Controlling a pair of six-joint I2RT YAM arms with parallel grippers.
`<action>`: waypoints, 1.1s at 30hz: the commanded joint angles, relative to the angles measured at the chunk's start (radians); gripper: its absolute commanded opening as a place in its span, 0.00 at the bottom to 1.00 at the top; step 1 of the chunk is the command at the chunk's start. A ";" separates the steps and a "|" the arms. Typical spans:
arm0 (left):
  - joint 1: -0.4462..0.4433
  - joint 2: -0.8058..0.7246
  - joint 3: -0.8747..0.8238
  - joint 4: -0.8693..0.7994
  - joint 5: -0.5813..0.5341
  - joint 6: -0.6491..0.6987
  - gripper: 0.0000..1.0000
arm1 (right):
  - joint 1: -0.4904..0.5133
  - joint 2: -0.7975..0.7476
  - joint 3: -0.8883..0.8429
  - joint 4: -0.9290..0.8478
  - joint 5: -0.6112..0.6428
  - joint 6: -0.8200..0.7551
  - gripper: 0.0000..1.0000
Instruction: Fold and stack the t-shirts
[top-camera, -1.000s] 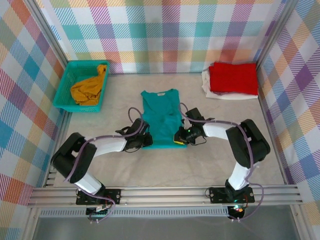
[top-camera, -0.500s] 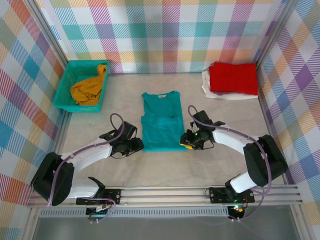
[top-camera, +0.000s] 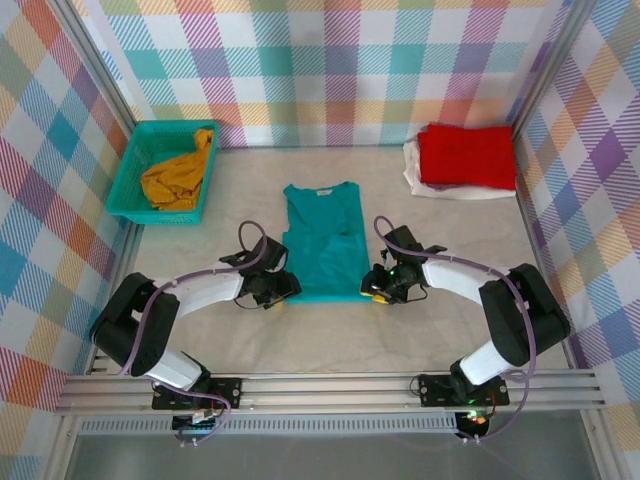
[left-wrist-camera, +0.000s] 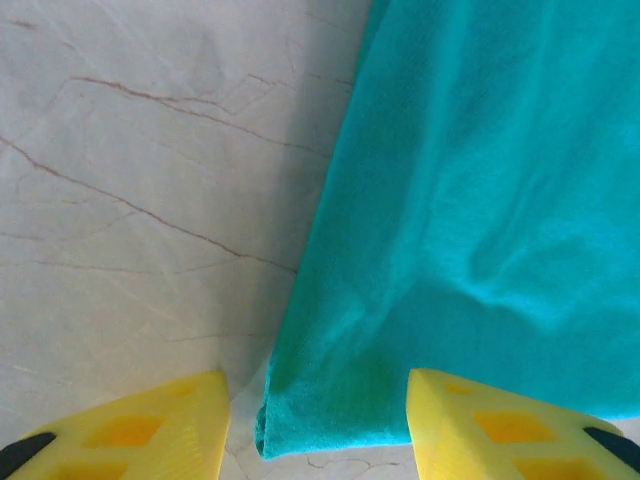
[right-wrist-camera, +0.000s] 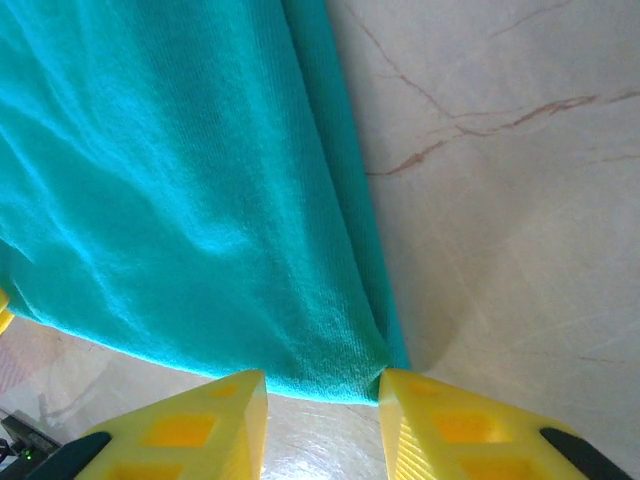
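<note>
The teal t-shirt (top-camera: 322, 242) lies flat in the middle of the table, sides folded in, collar away from the arms. My left gripper (top-camera: 283, 290) sits at its near left corner, open; the teal t-shirt's corner (left-wrist-camera: 330, 400) lies between the yellow fingers (left-wrist-camera: 150, 425). My right gripper (top-camera: 372, 287) is at the near right corner, open, with the t-shirt's hem corner (right-wrist-camera: 335, 365) between its yellow fingers (right-wrist-camera: 450, 425). A folded red t-shirt (top-camera: 466, 155) rests on a white t-shirt (top-camera: 415, 170) at the back right. The mustard-yellow t-shirt (top-camera: 178, 175) is crumpled in the basket.
A teal mesh basket (top-camera: 135, 175) stands at the back left against the checked wall. Pale marbled tabletop (top-camera: 330, 335) lies open in front of the teal shirt. Metal rails (top-camera: 330, 390) run along the near edge.
Both grippers have shifted slightly outward at the teal shirt's near corners. The shirt's near hem now lies between each pair of fingers.
</note>
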 joint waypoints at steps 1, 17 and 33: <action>-0.017 0.039 0.030 0.028 0.021 0.024 0.50 | 0.002 0.012 -0.015 0.006 0.019 -0.007 0.36; -0.042 0.139 0.139 -0.016 0.001 0.073 0.15 | 0.002 -0.077 -0.034 -0.052 0.053 -0.010 0.36; -0.042 0.083 0.120 -0.076 -0.059 0.098 0.00 | -0.006 -0.088 -0.021 -0.059 0.047 0.011 0.47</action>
